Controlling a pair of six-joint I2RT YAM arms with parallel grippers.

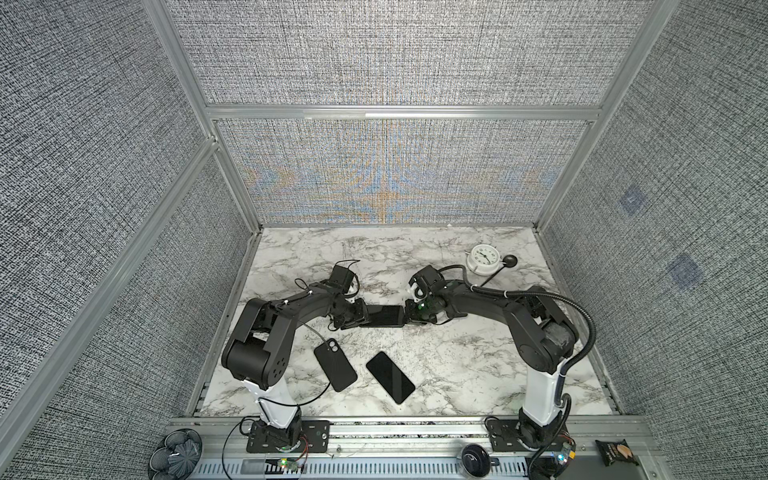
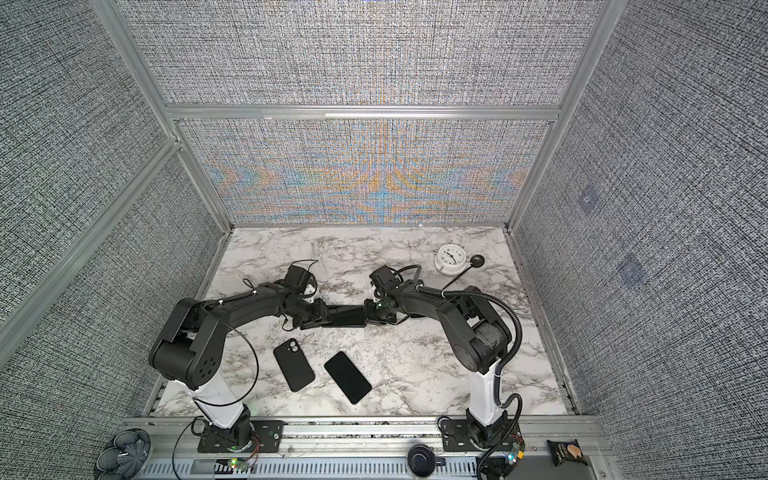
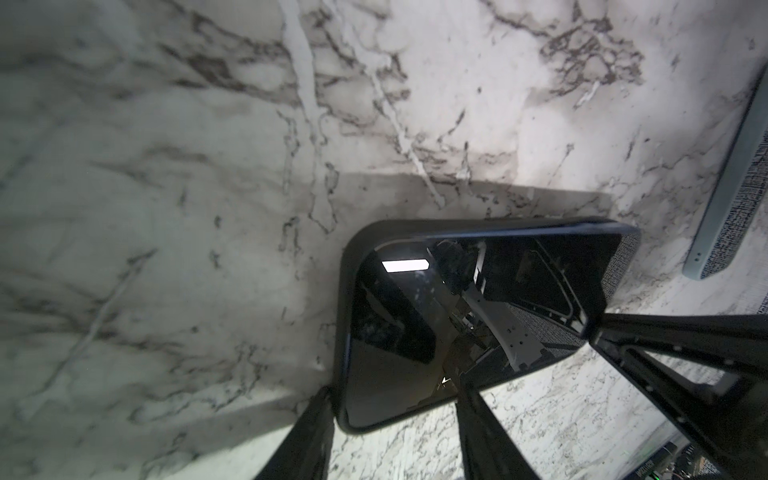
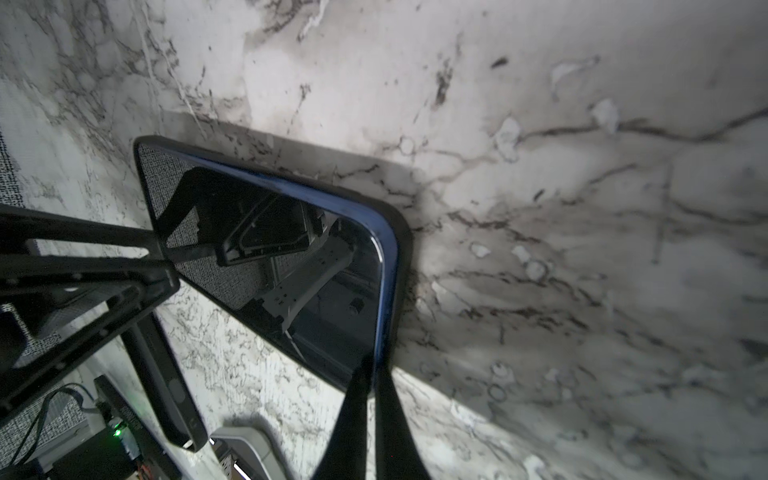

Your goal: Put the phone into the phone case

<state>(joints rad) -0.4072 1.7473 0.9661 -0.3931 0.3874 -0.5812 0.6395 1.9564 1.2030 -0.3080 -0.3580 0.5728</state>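
A dark-screened phone (image 1: 382, 316) (image 2: 345, 316) with a blue edge sits in a black phone case (image 3: 353, 249), resting on the marble table (image 1: 457, 361) between both arms. My left gripper (image 1: 360, 319) (image 3: 395, 395) is part open at one end of the case, a finger (image 3: 320, 415) against each side. My right gripper (image 1: 406, 318) (image 4: 374, 370) is shut on the opposite end, pinching the phone's edge with one finger (image 4: 357, 399) on the screen side. In the right wrist view the blue edge (image 4: 291, 195) shows above the case rim along one long side.
Near the front lie a second black phone (image 1: 390, 377), screen up, and a black case back with a camera cut-out (image 1: 335, 364). A white clock (image 1: 482, 257) and a black knobbed stick (image 1: 510, 261) stand at the back right. Mesh walls enclose the table.
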